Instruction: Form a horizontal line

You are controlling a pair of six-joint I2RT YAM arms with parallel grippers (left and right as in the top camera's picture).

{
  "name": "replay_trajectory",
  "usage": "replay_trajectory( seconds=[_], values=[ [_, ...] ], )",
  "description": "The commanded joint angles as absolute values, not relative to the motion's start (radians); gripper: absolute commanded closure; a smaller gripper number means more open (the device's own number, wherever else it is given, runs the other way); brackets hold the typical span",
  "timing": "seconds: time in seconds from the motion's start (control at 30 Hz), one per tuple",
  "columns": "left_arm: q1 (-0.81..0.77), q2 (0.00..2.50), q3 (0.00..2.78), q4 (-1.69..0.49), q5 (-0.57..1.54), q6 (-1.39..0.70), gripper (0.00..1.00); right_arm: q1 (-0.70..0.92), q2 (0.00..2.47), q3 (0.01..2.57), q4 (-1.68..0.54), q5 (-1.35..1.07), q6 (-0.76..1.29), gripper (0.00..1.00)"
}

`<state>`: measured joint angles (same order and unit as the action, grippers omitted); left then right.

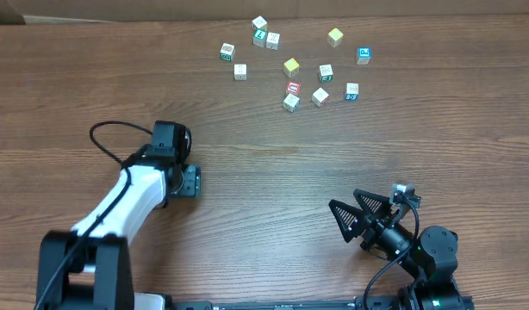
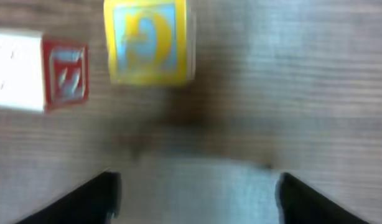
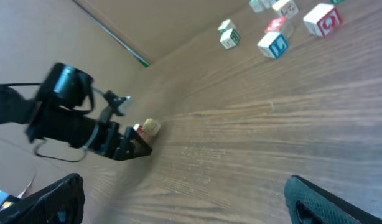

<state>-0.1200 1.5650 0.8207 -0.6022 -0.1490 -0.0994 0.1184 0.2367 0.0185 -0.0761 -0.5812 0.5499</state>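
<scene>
Several small wooden letter cubes lie scattered at the far centre of the table, among them a yellow-faced cube (image 1: 290, 66), a second yellow cube (image 1: 335, 36), a plain pale cube (image 1: 239, 71) and green-marked cubes (image 1: 227, 52) (image 1: 326, 72). They form no line. My left gripper (image 1: 191, 182) is open and empty, low over the table at mid-left. In its wrist view (image 2: 194, 199) a yellow-faced G cube (image 2: 147, 40) and a red-marked cube (image 2: 38, 71) lie just ahead of the fingers. My right gripper (image 1: 342, 199) is open and empty at the near right (image 3: 191, 205).
Blue-marked cubes (image 1: 364, 55) (image 1: 351, 90) and a red-marked cube (image 1: 293, 88) lie among the cluster. The right wrist view shows the left gripper (image 3: 132, 146) with a small cube (image 3: 150, 127) at its tip. A pale wall edges the table's far side.
</scene>
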Motion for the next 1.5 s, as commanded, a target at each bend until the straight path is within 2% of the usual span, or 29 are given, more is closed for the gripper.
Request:
replay_trajectory(
  seconds=[0.0, 0.13, 0.3, 0.4, 0.6, 0.77, 0.97, 1.1, 1.23, 1.47],
  values=[
    [-0.118, 1.475, 0.817, -0.682, -0.115, -0.173, 0.0, 0.117, 0.238, 0.06, -0.138, -0.613, 0.549, 0.0],
    [-0.118, 1.357, 0.817, -0.801, -0.115, -0.244, 0.01, 0.117, 0.24, 0.209, -0.43, -0.576, 0.454, 0.0],
    [-0.118, 1.195, 0.85, -0.892, -0.113, -0.244, 0.0, 0.117, 0.296, 0.401, -0.592, -0.432, 0.434, 0.0],
    [-0.118, 1.126, 0.94, -0.956, -0.115, -0.219, 0.0, 0.117, 0.456, 0.558, -0.699, -0.374, 0.407, 0.0],
    [-0.118, 1.118, 1.15, -1.021, -0.152, -0.178, 0.0, 0.117, 0.83, 0.838, -0.863, -0.421, 0.388, 0.0],
    [-0.118, 1.118, 1.293, -1.071, -0.149, -0.163, 0.0, 0.117, 1.062, 0.933, -0.788, -0.525, 0.392, 0.0],
    [-0.118, 1.119, 1.417, -1.129, -0.149, -0.164, 0.0, 0.119, 1.277, 0.983, -0.653, -0.517, 0.35, 0.0],
    [-0.118, 1.12, 1.434, -1.122, -0.173, -0.165, 0.01, 0.157, 1.486, 1.188, -0.739, -0.322, 0.35, 0.0],
    [-0.116, 1.141, 1.434, -1.118, -0.199, -0.17, 0.01, 0.212, 1.664, 1.392, -0.826, -0.228, 0.335, 0.0],
    [-0.116, 1.218, 1.434, -1.085, -0.251, -0.172, 0.0, 0.333, 1.846, 1.457, -0.71, -0.066, 0.451, 0.0]
  ],
)
